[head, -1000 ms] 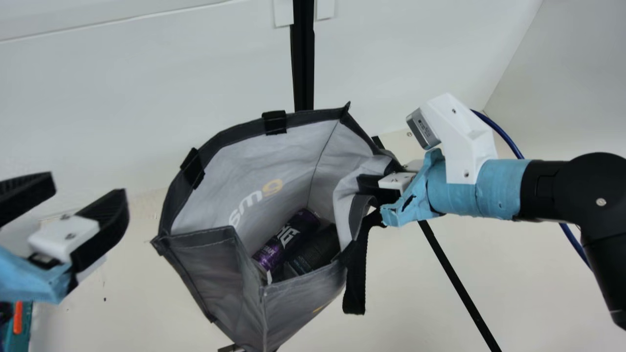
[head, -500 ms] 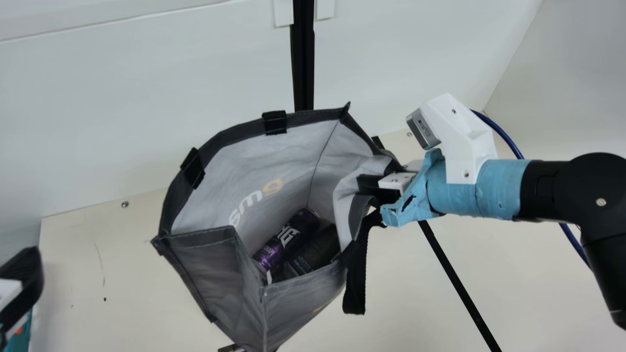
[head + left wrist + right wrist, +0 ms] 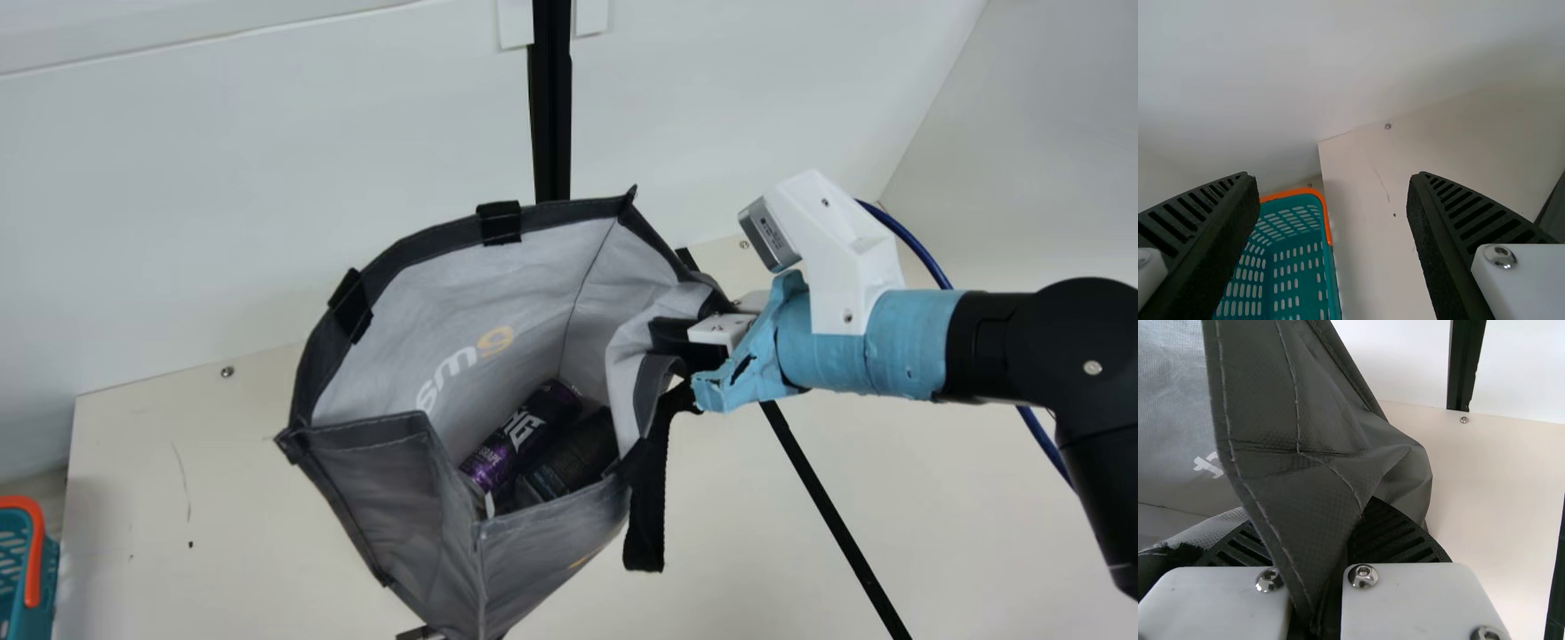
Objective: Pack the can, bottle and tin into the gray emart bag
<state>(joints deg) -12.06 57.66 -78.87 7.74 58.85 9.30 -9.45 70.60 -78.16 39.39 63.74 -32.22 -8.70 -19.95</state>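
Pinching the gray fabric bag (image 3: 378,480), the black ribbed right gripper (image 3: 680,340) has a purple-black can (image 3: 524,431) and dark cylinder (image 3: 573,455) packed beyond its fingertips; third item unconfirmed; left gripper (image 3: 1333,177) spread, empty.

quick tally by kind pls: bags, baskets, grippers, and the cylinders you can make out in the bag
bag: 1, the gray bag
basket: 1, the teal basket
cylinders in the bag: 2, a purple can and a dark cylinder; more may be hidden
grippers: 2, the left gripper and the right gripper
total: 6
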